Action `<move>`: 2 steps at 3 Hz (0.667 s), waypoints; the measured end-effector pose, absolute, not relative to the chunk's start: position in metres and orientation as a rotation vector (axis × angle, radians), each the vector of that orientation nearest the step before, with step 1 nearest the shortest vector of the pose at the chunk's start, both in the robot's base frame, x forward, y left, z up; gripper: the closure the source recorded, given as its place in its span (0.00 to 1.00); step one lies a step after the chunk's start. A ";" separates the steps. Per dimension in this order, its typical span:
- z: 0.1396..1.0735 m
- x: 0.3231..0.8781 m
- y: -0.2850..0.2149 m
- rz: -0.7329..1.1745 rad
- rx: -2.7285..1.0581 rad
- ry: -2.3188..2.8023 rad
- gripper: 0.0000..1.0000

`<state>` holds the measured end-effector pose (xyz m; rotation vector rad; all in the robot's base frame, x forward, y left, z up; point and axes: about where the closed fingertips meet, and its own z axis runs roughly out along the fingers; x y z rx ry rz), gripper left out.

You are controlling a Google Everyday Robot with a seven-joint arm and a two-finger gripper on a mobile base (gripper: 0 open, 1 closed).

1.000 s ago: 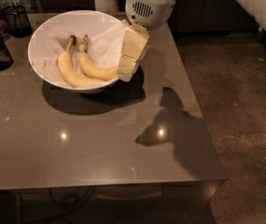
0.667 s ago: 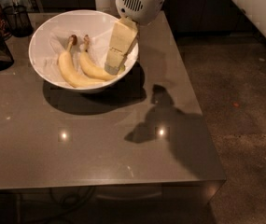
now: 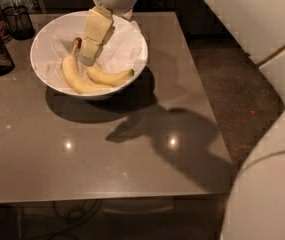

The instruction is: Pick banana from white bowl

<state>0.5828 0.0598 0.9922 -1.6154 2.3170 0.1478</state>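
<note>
Gripper [image 3: 88, 59] jaws hover above white bowl [image 3: 38, 69], banana [image 3: 108, 77] just beside.

No text, label, brand, number or sign legible anywhere. Checked white bowl [image 3: 47, 39], slimmer banana [image 3: 109, 77], thicker banana [image 3: 74, 76] and table [image 3: 107, 164]: all plain. Tool [image 3: 87, 58] unmarked too, pointing down above the bowl, tip close by the thicker banana's dark stem.

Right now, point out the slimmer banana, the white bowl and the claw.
slimmer banana [image 3: 108, 77]: camera view, mid-body.
white bowl [image 3: 144, 54]: camera view, right rim.
claw [image 3: 86, 59]: camera view, tip, above the bowl.
</note>
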 end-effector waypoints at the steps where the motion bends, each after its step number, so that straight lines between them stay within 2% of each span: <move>1: 0.988 0.599 0.076 0.165 -1.607 2.332 0.14; 2: 0.982 0.615 0.086 0.179 -1.593 2.351 0.27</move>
